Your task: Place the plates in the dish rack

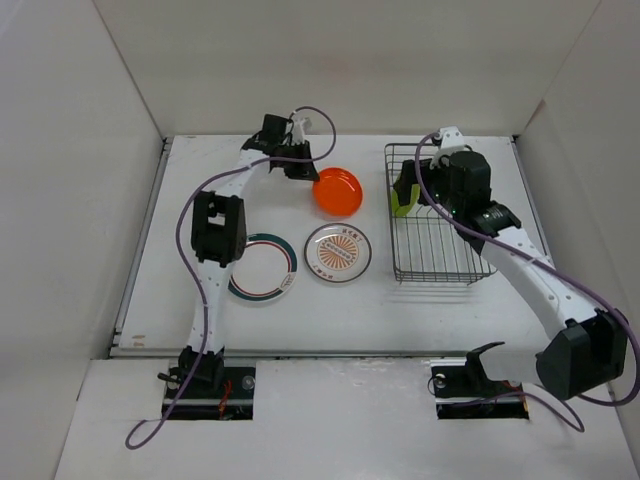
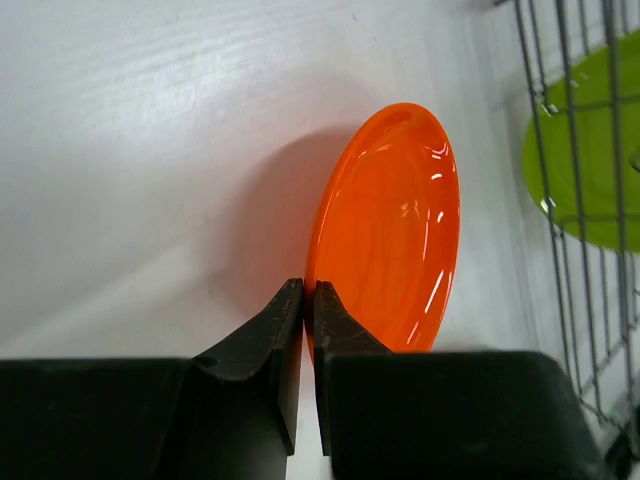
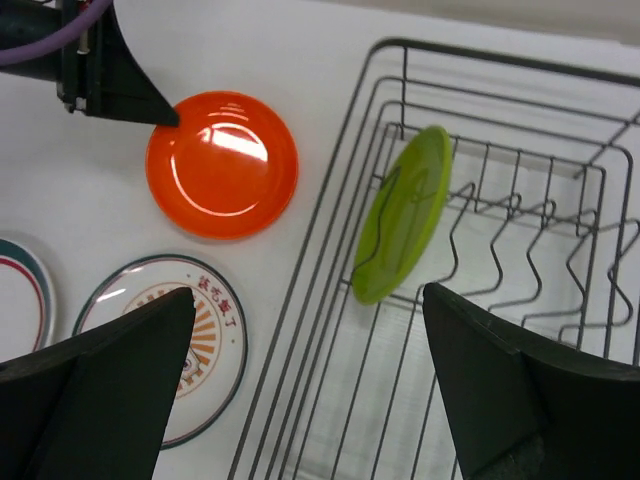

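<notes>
- At the table's far middle, the left gripper (image 2: 308,290) is pinched shut on the rim of the orange plate (image 2: 395,230).
- At that plate's 3 o'clock, the right gripper (image 3: 308,300) hangs wide open over the dish rack (image 3: 400,45), holding nothing.
- Inside the rack, the lime green plate (image 3: 405,215) stands tilted.
- The patterned plate (image 1: 338,252) lies at the orange one's 6 o'clock, with the ringed white plate (image 1: 272,268) at its 9 o'clock.

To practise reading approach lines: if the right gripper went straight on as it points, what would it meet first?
Probably the green plate leaning in the rack, or its wires; depth is unclear.
</notes>
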Controlling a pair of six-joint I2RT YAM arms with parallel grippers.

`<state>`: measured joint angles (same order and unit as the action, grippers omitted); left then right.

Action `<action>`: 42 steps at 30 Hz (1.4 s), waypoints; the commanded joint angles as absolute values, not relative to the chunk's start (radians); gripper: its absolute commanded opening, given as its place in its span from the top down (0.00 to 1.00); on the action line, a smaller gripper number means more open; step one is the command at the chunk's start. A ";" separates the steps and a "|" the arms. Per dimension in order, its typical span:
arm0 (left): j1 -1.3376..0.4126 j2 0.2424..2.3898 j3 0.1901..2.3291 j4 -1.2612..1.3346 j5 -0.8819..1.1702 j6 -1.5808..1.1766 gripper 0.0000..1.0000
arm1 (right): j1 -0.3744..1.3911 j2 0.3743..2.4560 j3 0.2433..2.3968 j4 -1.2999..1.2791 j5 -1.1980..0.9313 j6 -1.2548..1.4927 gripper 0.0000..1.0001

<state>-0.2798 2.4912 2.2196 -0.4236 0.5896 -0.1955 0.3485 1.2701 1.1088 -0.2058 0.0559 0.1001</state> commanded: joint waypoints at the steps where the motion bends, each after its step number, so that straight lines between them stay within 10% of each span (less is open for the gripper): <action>1: -0.236 2.165 2.107 -0.376 0.741 -0.121 1.00 | 0.316 1.264 1.123 -0.003 -0.182 0.057 0.00; 22: -0.325 1.789 1.792 -0.357 0.923 -0.015 1.00 | 0.258 1.535 1.181 0.305 -0.739 0.213 0.03; 33: -0.334 1.798 1.792 -0.353 0.914 -0.012 1.00 | 0.198 1.396 1.126 0.261 -0.384 0.245 0.01; 42: -0.334 1.798 1.821 -0.362 0.937 -0.012 1.00 | 0.218 1.468 1.149 0.261 -0.603 0.245 0.00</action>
<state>-0.3317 1.8053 1.7771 -0.3931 0.8856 -0.0177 0.2024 1.4391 1.1301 0.2176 -0.5037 0.2379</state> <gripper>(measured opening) 0.042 0.998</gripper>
